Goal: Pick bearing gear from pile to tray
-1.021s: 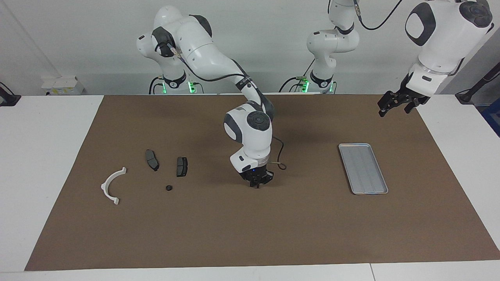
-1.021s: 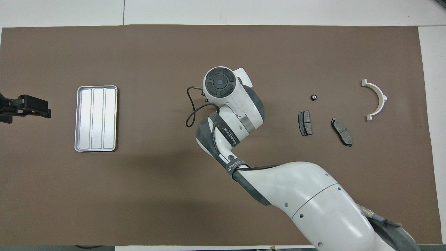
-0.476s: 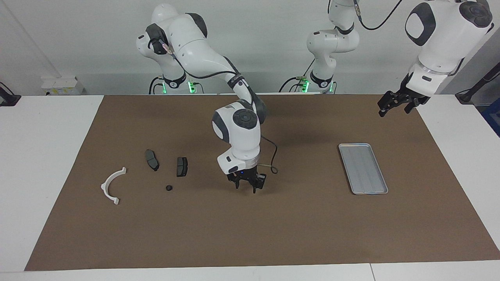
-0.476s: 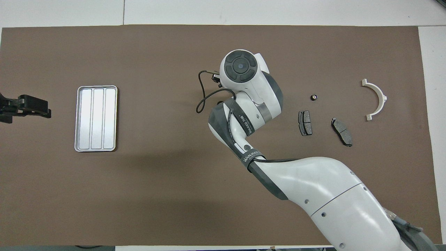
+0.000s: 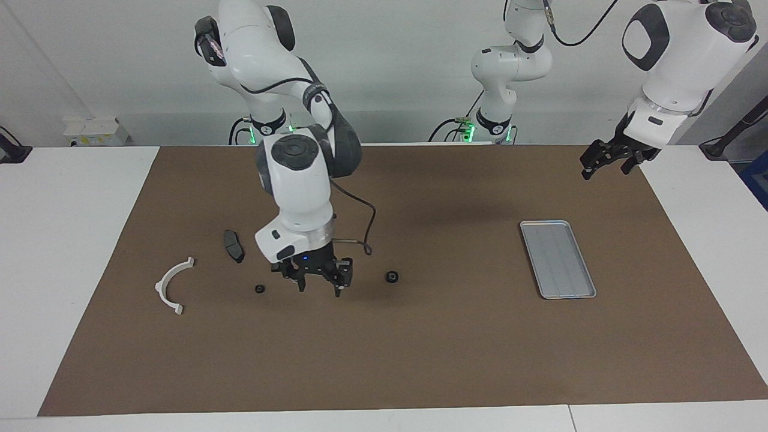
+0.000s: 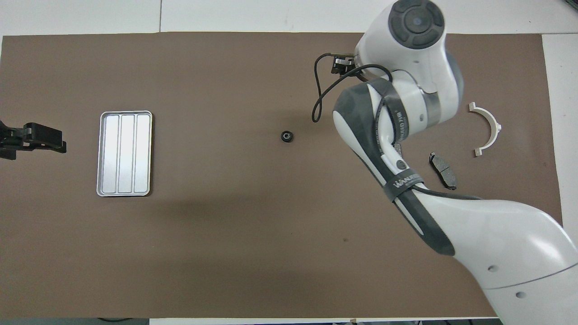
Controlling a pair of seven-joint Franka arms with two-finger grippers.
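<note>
Right gripper [image 5: 318, 284] wide apart over mat; tray [image 5: 558, 258] bare, bearing gear [image 5: 392, 276] outside it.

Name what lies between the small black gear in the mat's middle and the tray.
Nothing: in the overhead view only bare brown mat runs from the small black gear to the tray.

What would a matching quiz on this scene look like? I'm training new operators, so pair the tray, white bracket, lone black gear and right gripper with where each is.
Things:
1 tray
2 white bracket
3 lone black gear
4 right gripper

Places:
A mid-table, by itself
B toward the right arm's end
C open, over the mat
D toward the left arm's end

Pairs: 1-D, 2-B, 3-A, 4-C
</note>
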